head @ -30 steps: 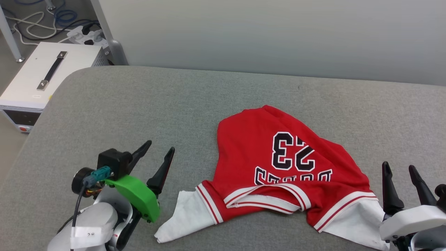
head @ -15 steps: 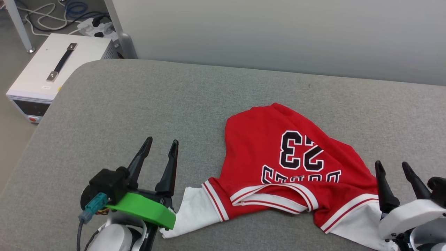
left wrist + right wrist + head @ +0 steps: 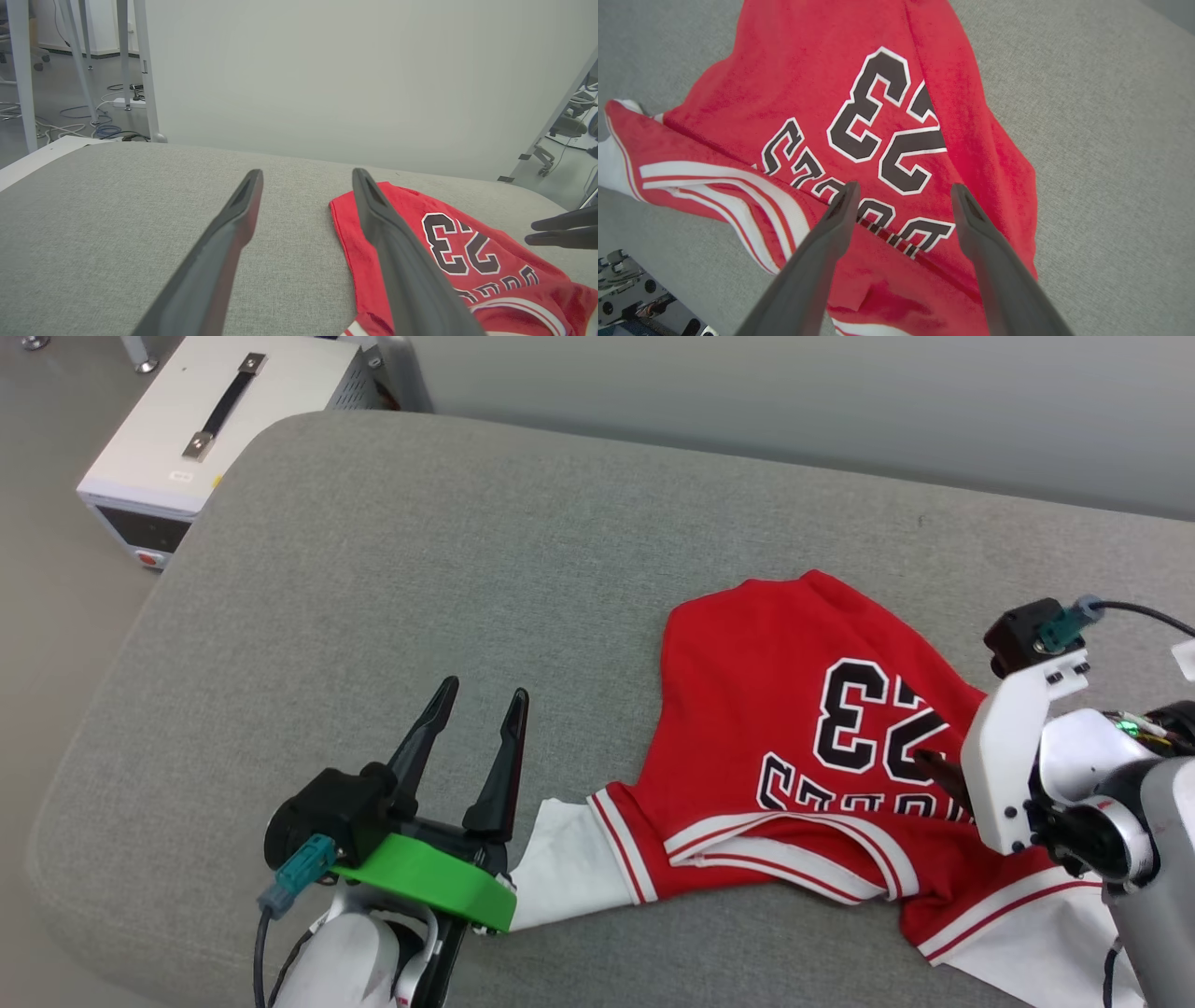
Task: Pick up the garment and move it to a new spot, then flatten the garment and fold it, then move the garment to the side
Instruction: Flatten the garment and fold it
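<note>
The pick-up is just beginning: the garment (image 3: 794, 728) is lying crumpled at the grey table's (image 3: 373, 569) four o'clock. The right gripper (image 3: 904, 185) is pointing down over its lettering, jaws apart. The left gripper (image 3: 485, 687) is sitting at its eight o'clock, jaws also apart. Next, the right gripper probably needs to lower and pinch a fold.

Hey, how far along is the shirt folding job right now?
Done: nothing visible; the garment lies crumpled on the grey pad, unfolded. In hand: the right hand, open, points down at its lettering; the left hand, open, sits beside the white sleeve. Left: grasp it, move it, flatten, fold, set aside.
</note>
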You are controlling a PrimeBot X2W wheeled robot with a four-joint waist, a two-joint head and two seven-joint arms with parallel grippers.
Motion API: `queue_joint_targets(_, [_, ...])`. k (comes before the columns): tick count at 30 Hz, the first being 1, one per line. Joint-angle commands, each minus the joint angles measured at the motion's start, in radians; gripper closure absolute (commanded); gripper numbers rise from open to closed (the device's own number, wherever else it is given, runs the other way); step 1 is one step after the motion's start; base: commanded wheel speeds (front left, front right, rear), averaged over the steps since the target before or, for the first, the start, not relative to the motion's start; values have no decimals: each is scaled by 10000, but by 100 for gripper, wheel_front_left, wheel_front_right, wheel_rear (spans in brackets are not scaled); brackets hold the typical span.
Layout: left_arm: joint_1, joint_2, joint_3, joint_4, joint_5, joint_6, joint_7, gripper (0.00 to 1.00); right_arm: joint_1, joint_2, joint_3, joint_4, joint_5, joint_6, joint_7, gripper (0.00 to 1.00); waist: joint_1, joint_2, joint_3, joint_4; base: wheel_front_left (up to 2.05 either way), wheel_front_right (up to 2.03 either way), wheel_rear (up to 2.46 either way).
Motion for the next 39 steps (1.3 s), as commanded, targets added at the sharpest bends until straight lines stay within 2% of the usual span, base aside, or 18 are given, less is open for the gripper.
queue_joint_targets(1, [-209, -116, 51, 34, 146, -80, -58, 0, -467, -78, 203, 197, 164, -7, 615, 0, 0, 0, 530, 571, 0, 0, 0])
queue_joint_targets(4, [-328, -269, 66, 98, 233, -136, -58, 0, -1219, -132, 487, 787, 289, -7, 1574, 0, 0, 0, 751, 888, 0, 0, 0])
queue_joint_targets(7, [-454, -403, 49, 149, 291, -165, -58, 0, -1810, -269, 799, 1461, 79, -7, 1941, 0, 0, 0, 953, 1209, 0, 0, 0])
queue_joint_targets(15, [-631, -550, -95, 127, 258, -181, -58, 0, -2272, -370, 1185, 3133, -193, -7, 1357, 0, 0, 0, 1345, 1738, 0, 0, 0])
queue_joint_targets(22, [-658, -545, -87, 106, 216, -182, -58, 0, -2142, -455, 1628, 3982, 16, -7, 960, 0, 0, 0, 1499, 1780, 0, 0, 0])
queue_joint_targets(23, [-664, -545, -86, 116, 219, -182, -58, 0, -2151, -492, 1685, 4056, 77, -7, 927, 74, 0, 0, 1506, 1767, 0, 0, 0])
queue_joint_targets(24, [-672, -547, -85, 130, 223, -183, -58, 0, -2189, -554, 1720, 4115, 115, -7, 842, 100, 0, 0, 1501, 1755, 0, 0, 0])
queue_joint_targets(39, [-740, -469, -270, 274, 145, -183, -59, 0, -3871, -2131, 2399, 5161, -429, -7, -1640, 100, 0, 0, 1213, 1667, 0, 0, 0])
